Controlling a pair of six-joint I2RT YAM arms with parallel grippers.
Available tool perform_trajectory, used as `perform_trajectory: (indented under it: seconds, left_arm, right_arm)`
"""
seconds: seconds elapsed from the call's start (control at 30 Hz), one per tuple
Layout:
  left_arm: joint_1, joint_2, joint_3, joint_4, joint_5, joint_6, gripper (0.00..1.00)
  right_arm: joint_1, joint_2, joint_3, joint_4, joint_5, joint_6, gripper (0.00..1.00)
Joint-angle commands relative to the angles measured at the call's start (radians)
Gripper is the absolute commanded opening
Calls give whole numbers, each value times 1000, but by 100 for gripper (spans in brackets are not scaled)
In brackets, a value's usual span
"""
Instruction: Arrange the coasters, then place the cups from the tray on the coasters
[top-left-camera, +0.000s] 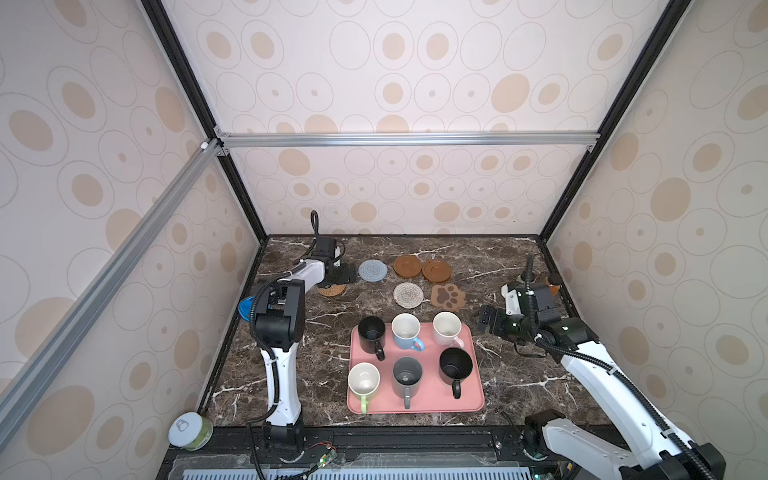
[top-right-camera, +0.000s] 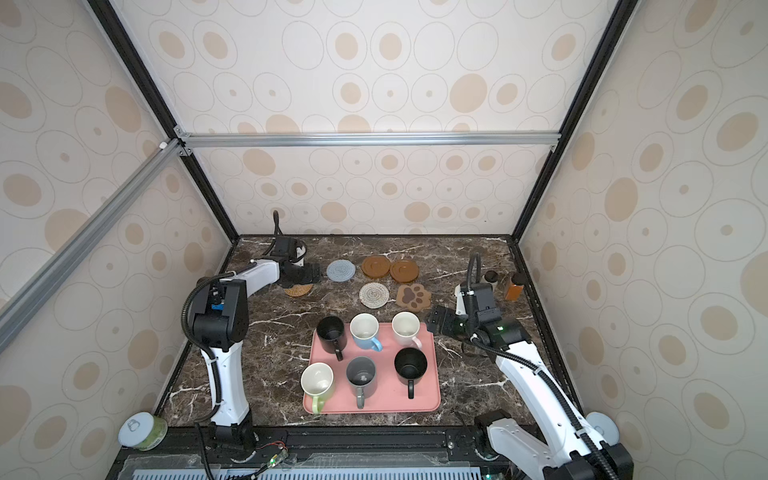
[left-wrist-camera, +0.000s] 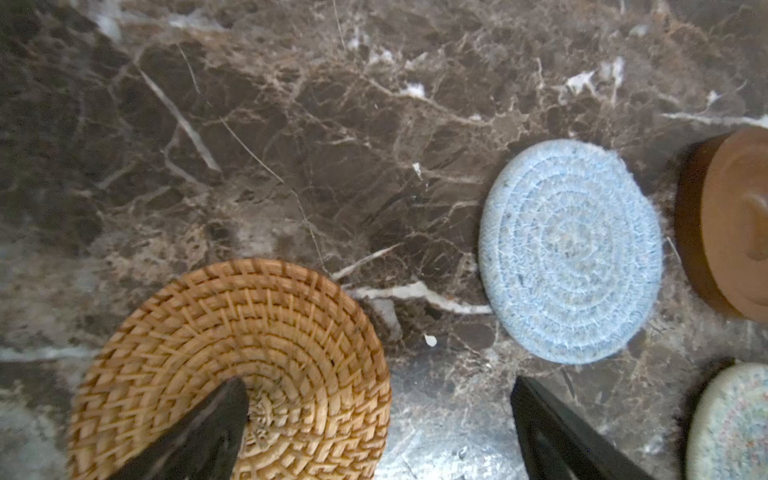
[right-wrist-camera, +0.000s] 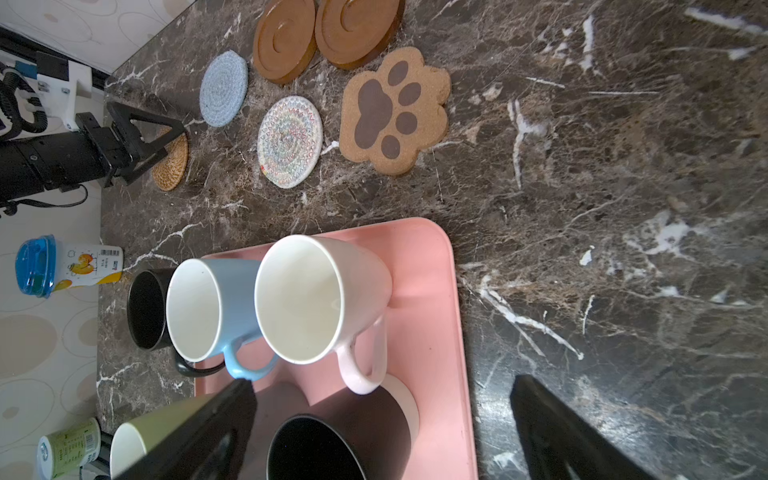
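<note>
Left wrist view showed the left pincer (left-wrist-camera: 376, 386) wide open, empty, over the rattan coaster (left-wrist-camera: 232, 353) at lower left. Arranging seemed nearly done; next, the open, empty left pincer should go to the blue-grey woven coaster.

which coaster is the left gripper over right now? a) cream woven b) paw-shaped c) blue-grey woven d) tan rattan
d: in the left wrist view the open left gripper hangs over the tan rattan coaster, with one finger in front of its centre.
</note>
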Motion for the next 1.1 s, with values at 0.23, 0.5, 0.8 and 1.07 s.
perform_trajectory:
  seconds: [0.23,0.5,0.8,1.07]
  left_arm:
    - [-23,-80,11,-41,70,-21,100]
    - [-94,-95,30,-25,104,-35,100]
    - [-182,2,160,-38,113,-68,100]
    - [-222,86,280,-38,118,-99,100]
  right_arm:
    - [8,-1,7,6,3,12,100]
    - [8,9,8,10,-1,20,99]
    - [8,-11,4,-4,10,25,100]
    - [8,-35,-1,-21,18,37,100]
